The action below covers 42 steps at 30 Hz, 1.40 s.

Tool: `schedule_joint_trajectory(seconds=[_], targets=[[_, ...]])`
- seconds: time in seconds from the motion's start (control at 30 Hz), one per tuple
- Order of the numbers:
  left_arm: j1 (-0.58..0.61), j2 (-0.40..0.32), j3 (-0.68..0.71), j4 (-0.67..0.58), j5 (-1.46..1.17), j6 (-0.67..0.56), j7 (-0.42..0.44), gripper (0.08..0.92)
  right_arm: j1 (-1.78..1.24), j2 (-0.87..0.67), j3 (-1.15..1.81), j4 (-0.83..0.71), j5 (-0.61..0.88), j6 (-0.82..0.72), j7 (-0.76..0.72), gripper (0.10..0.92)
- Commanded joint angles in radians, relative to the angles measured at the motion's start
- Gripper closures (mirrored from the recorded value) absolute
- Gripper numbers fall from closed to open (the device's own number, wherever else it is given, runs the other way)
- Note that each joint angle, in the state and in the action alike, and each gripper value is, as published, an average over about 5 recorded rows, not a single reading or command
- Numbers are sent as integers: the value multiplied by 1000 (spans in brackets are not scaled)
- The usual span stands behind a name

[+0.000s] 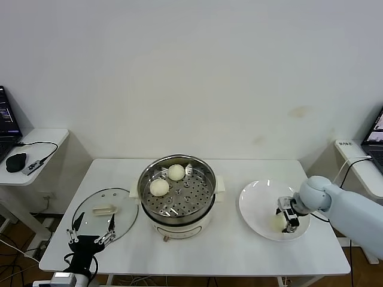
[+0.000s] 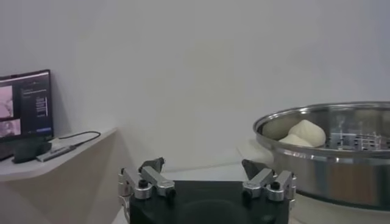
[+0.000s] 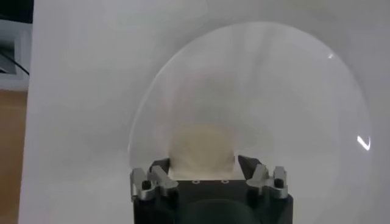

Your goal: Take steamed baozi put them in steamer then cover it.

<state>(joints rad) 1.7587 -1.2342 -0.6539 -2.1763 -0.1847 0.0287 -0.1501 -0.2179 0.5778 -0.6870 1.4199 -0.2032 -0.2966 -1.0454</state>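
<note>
Two baozi [image 1: 167,179] in the steamer [image 1: 177,194] from overhead; right tool [image 3: 202,165] pinching a third bun [image 3: 201,146].

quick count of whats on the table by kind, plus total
baozi: 3 — two in the steamer, one on the plate between the right hand's fingers
steamer: 1
glass cover: 1
white plate: 1
total: 6
</note>
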Motion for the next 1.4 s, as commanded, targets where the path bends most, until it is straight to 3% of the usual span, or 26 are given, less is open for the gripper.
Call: schedule_joint_trajectory(seconds=[0.03, 0.37, 0.77, 1.03, 1.4], targets=[[2, -4, 1, -2, 2, 0, -1, 177, -1, 18, 9, -18, 1, -5, -16, 402], [6, -8, 0, -11, 4, 0, -2, 177, 73, -13, 5, 9, 40, -5, -25, 536], [-1, -2, 5, -21, 2, 0, 0, 177, 537, -29, -244, 65, 202, -13, -40, 525], [-7, 8, 8, -17, -8, 1, 0, 177, 843, 124, -438, 81, 346, -17, -16, 525], [-13, 14, 1, -8, -112, 16, 10, 177, 902, 400, -510, 96, 473, 16, 57, 508]])
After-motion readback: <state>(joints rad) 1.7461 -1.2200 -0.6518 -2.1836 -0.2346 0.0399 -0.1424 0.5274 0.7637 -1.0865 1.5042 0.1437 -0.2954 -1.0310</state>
